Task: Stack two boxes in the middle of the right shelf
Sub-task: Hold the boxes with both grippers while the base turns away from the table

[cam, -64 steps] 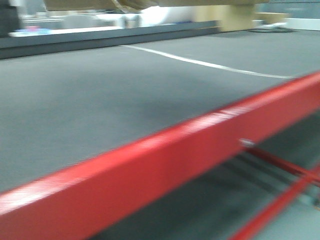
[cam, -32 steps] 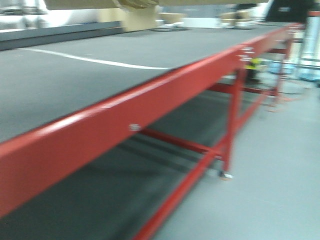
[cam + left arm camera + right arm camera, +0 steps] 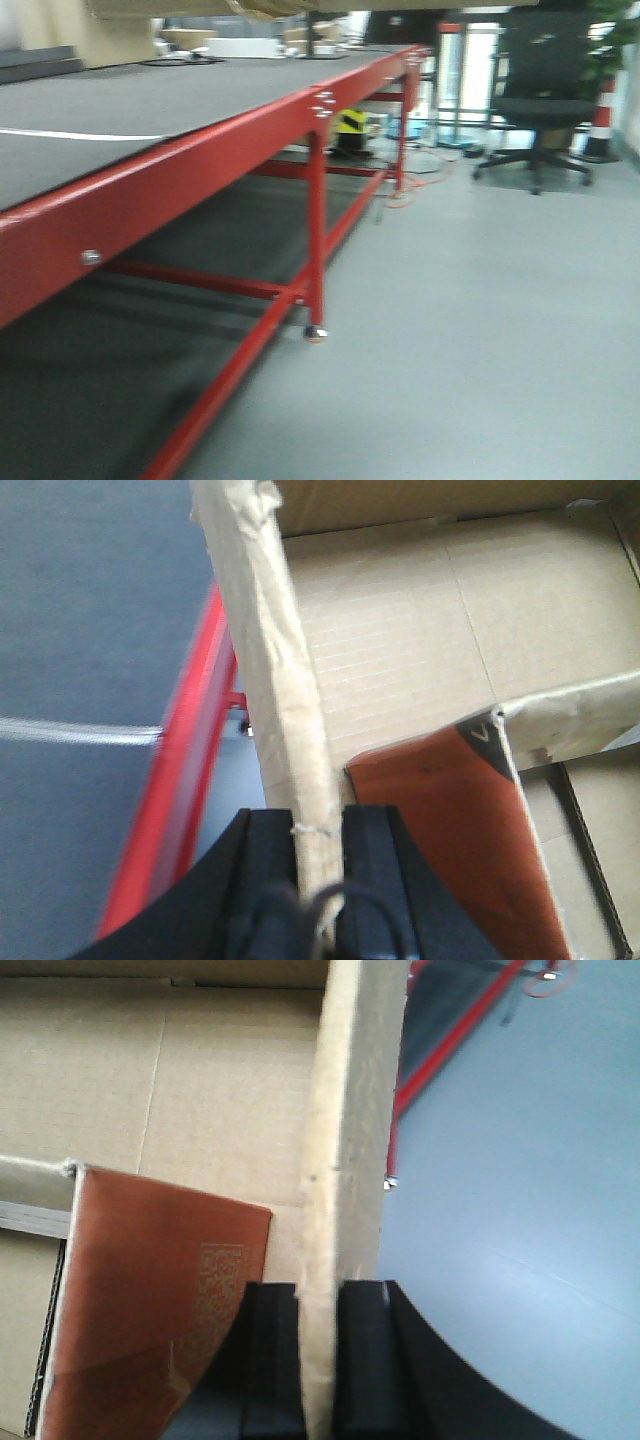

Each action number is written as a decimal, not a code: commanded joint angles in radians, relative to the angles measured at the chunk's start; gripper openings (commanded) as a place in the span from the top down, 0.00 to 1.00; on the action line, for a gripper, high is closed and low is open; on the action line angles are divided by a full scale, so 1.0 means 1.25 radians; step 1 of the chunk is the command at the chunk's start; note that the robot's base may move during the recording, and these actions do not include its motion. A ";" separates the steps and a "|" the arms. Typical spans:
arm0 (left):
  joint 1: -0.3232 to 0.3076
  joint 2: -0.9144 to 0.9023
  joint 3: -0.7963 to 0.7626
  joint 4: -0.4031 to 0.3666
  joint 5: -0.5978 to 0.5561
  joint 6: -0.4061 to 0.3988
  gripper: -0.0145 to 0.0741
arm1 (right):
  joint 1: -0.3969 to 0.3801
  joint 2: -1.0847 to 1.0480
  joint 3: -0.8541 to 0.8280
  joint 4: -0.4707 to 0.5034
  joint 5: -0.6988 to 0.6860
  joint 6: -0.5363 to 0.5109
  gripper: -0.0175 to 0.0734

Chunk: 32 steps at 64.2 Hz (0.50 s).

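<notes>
Black left gripper (image 3: 318, 832) pinches one side wall of the open brown corrugated cardboard box (image 3: 400, 630); black right gripper (image 3: 320, 1305) pinches the opposite wall; a reddish-brown card (image 3: 150, 1290) lies inside; the box hangs over the red-framed dark-topped table (image 3: 200, 165) edge and grey floor (image 3: 520, 1210)

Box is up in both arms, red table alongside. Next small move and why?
Probably turn the base rightward, grip unchanged. The left gripper and right gripper each pinch an opposite wall of the box, so the carry looks secure, but the front view shows only the red table, floor and an office chair; no steel shelf to place on yet.
</notes>
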 commanded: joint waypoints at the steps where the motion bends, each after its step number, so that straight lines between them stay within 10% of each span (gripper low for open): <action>1: 0.003 -0.010 -0.007 0.031 -0.036 0.012 0.96 | -0.009 -0.013 -0.009 -0.022 -0.042 -0.003 0.98; 32: 0.003 -0.010 -0.007 0.031 -0.036 0.012 0.96 | -0.009 -0.013 -0.009 -0.022 -0.042 -0.003 0.98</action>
